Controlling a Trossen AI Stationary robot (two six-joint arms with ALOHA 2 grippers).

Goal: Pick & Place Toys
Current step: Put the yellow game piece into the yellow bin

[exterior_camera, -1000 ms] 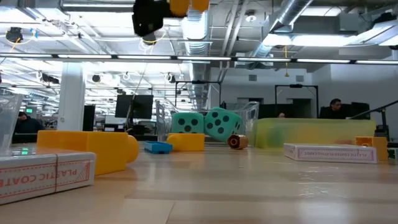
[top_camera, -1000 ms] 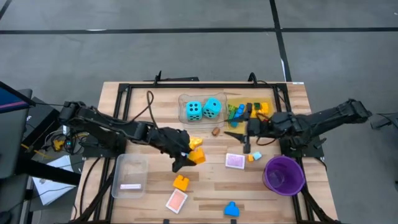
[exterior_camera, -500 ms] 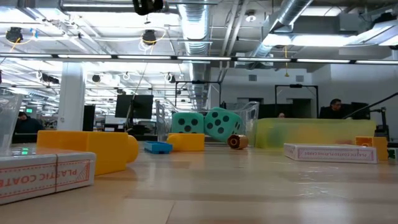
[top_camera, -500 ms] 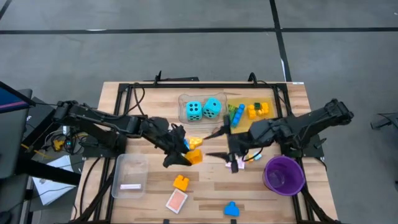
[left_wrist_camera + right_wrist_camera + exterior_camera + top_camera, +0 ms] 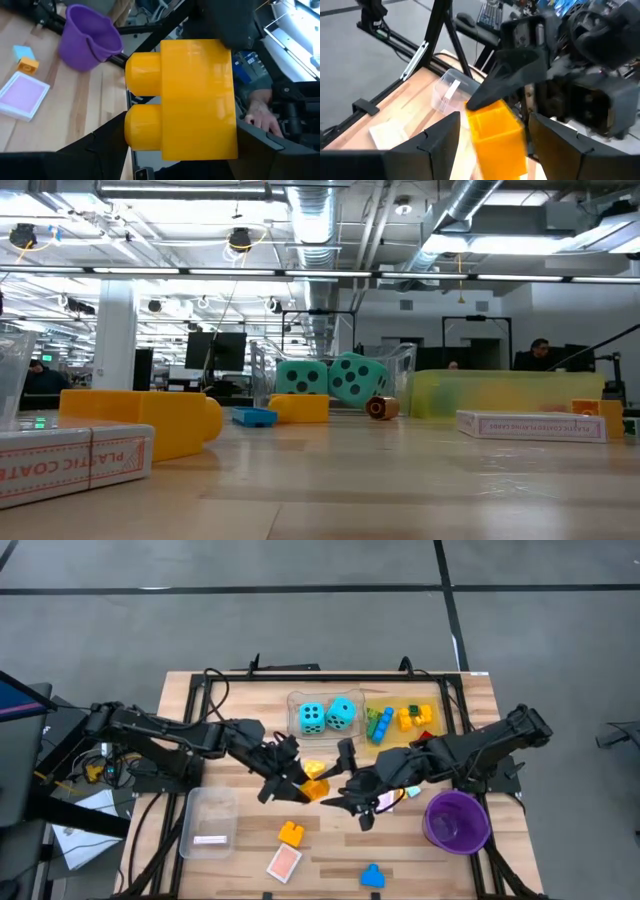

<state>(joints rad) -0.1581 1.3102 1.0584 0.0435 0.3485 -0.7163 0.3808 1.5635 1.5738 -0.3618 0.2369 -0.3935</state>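
My left gripper point(image 5: 298, 783) is shut on a yellow-orange two-stud brick point(image 5: 316, 789), held high over the table's middle. My right gripper point(image 5: 347, 796) faces it from the right, open. In the right wrist view its fingers stand either side of the brick point(image 5: 498, 133); I cannot tell whether they touch it. Two turquoise dice point(image 5: 326, 716) lie in a clear tray at the far edge, beside several bricks in a yellow tray point(image 5: 404, 720). A yellow brick point(image 5: 291, 833), a pink tile point(image 5: 285, 862) and a blue brick point(image 5: 372, 876) lie near the front. My left gripper pinches the brick between its two fingers, one on the studded face point(image 5: 131, 127) and one on the opposite flat face point(image 5: 235, 135). The fingers come about level from the table's left. The brick is lifted clear of the table, studs turned sideways.
A purple bowl point(image 5: 457, 820) stands at the near right and an empty clear tray point(image 5: 209, 821) at the near left. Another pink tile point(image 5: 384, 802) lies partly under my right gripper. A small yellow piece point(image 5: 313, 769) rests below the dice tray.
My left gripper has risen with the brick, out of the low view's top, and tipped closer to level. My right gripper has swung from the yellow tray toward the table's left and near edge, up to the held brick.
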